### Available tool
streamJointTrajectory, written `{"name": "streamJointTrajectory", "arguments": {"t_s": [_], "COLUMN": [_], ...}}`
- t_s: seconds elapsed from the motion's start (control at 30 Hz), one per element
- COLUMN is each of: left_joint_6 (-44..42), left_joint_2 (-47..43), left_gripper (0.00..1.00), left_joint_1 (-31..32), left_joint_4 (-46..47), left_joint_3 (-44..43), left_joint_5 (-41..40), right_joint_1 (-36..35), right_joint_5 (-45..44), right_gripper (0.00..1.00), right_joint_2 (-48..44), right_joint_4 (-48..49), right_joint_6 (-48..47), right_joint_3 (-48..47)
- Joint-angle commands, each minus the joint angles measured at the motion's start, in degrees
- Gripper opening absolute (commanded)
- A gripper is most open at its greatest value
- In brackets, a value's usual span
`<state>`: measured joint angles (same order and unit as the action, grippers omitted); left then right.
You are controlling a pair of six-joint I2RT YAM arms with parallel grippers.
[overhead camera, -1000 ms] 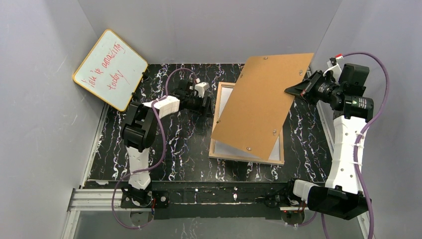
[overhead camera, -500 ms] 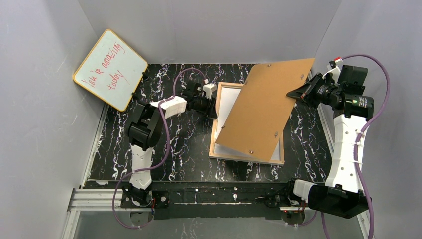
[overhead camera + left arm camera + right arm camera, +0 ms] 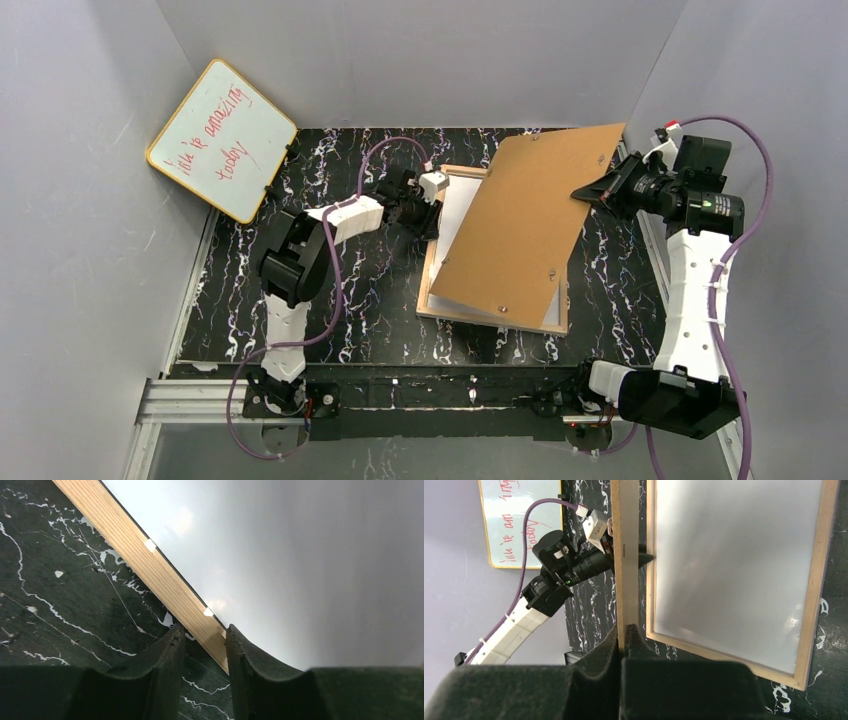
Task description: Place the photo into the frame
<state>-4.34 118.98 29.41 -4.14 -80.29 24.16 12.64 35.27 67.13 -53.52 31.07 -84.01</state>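
Work surface and enclosure: a black table point(image 3: 380, 300) veined with white, shut in on three sides by plain grey walls point(image 3: 400, 60). Well to the left of the frame point(image 3: 817, 580) and farther from the arm bases, a yellow-rimmed whiteboard point(image 3: 220, 140) leans against the left wall. Its red handwriting ends in "amazing today", and the opening word is not legible. The frame lies flat near the table's middle with its tan wooden back upward. Its long axis runs from the near edge toward the far wall, leaning slightly to the right at the far end. A smooth white panel point(image 3: 734, 565) fills its opening; whether this is the photo's plain back cannot be told, and no printed picture shows in any view. Above the frame a brown backing board point(image 3: 520, 220) is tilted. Its lower end sits low over the frame's near half, and its raised end stands past the frame's far right corner, so the frame's left strip and near rail stay uncovered. The right gripper point(image 3: 624, 630), right of the frame, is clamped on the board's right edge. The left gripper point(image 3: 202, 637) meets the frame's left rail with one finger on either side of the wood. Whether it actually pinches the rail cannot be told.
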Motion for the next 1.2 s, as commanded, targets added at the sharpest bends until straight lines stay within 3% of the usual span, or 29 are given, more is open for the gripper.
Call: {"name": "streamJointTrajectory", "arguments": {"t_s": [0.0,0.37,0.6,0.7,0.83,1.0,1.17], "left_joint_6": [-7.33,-10.33,-10.64,-10.03,-8.78,-7.64,-10.67], "left_joint_2": [-2.78,-11.75,-18.5,-21.52,-24.17,-24.23,-23.57], "left_gripper": [0.26,0.24,0.26,0.49,0.63,0.67,0.64], "left_joint_1": [-0.24,-4.59,-6.15,-6.4,-8.14,-12.03,-15.3], "left_joint_4": [-7.04,-10.18,-12.67,-13.74,-15.61,-18.72,-19.47], "left_joint_3": [2.73,10.05,14.67,14.8,12.65,7.86,7.09], "left_joint_5": [-8.04,-8.13,-7.12,-8.06,-6.27,-1.46,-1.35], "right_joint_1": [0.28,0.19,-1.75,-5.31,-8.52,-9.56,-10.35], "right_joint_5": [7.97,21.23,24.7,23.11,22.14,21.59,21.51], "right_gripper": [0.01,0.01,0.01,0.01,0.01,0.01,0.01], "right_joint_2": [-0.89,0.48,2.67,4.31,7.52,9.37,11.81], "right_joint_4": [7.1,22.45,34.85,39.32,42.78,48.66,57.74], "right_joint_6": [1.74,5.37,10.44,12.1,13.05,15.83,19.86], "right_joint_3": [3.94,18.63,25.58,27.56,28.97,32.51,36.37]}}
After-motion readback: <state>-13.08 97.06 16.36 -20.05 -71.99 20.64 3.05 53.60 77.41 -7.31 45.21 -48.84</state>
